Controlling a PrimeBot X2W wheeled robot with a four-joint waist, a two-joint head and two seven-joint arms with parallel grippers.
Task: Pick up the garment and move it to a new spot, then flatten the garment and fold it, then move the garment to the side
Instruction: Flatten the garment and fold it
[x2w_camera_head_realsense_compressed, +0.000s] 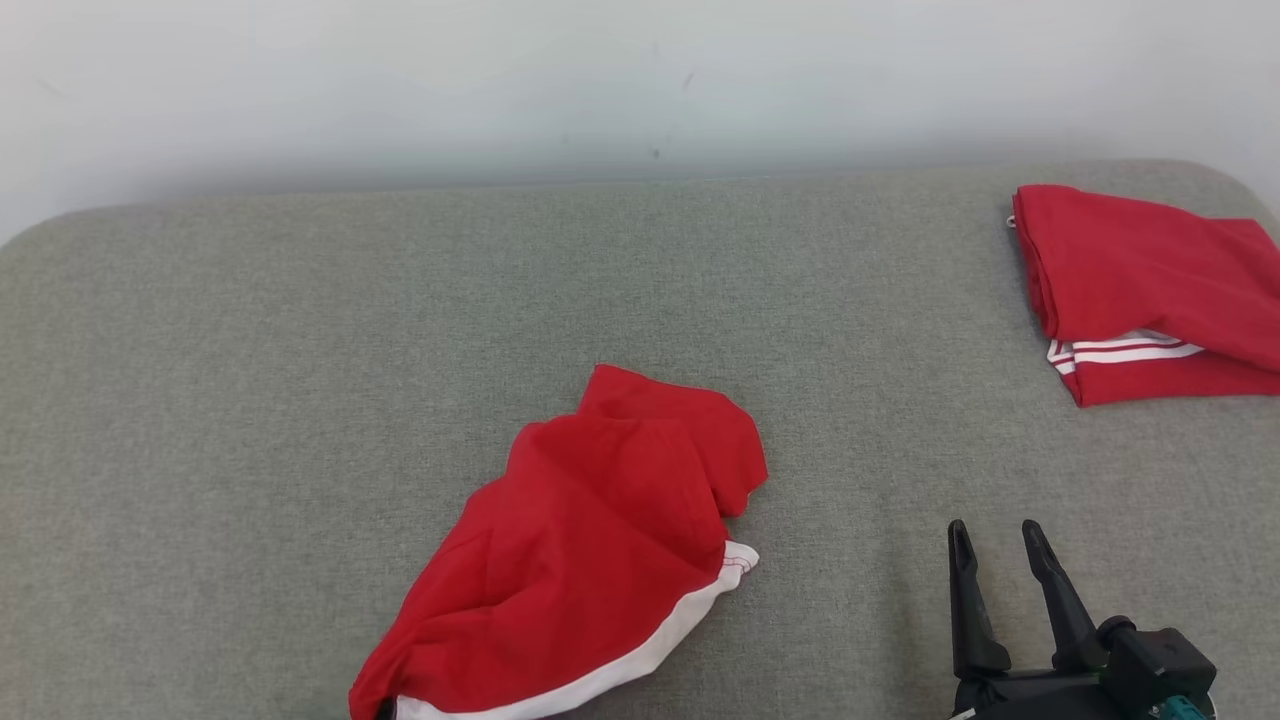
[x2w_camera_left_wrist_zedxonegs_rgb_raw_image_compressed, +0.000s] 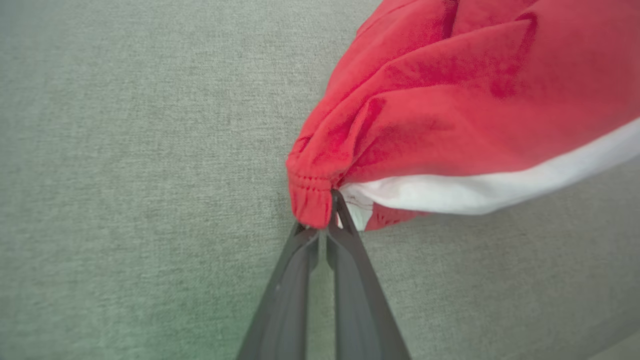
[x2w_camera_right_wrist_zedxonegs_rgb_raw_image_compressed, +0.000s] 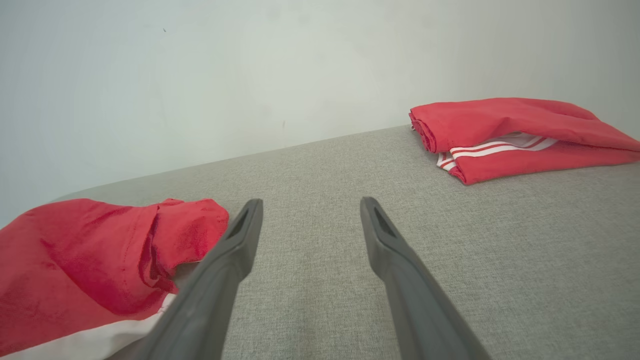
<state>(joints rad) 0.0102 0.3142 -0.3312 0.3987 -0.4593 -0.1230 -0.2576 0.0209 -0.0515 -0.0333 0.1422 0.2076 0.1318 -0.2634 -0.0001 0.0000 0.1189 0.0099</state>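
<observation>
While the left gripper (x2w_camera_left_wrist_zedxonegs_rgb_raw_image_compressed: 322, 225) pinches the garment (x2w_camera_head_realsense_compressed: 600, 520) by a gathered red hem corner, jaws closed down to a sliver on the cloth, the rest of the piece lies crumpled on the grey padded surface (x2w_camera_head_realsense_compressed: 250, 350). It sits mid-width, toward the near edge, white band along its right side.

Right of it, near but apart: right gripper (x2w_camera_head_realsense_compressed: 995, 530), jaws fully open, holding nothing, over bare fabric by the near edge.

Far right corner: a second red garment (x2w_camera_head_realsense_compressed: 1150, 280), folded, well apart from everything.

Risks, as judged:
- The hold is a small bite on bunched elastic. Weight of the trailing cloth on the lift could pull it free.
- A single hold point means the piece would hang twisted and land bunched again, making flattening harder.
- A new spot chosen too far right could let the trailing hem sweep the folded pile.
</observation>
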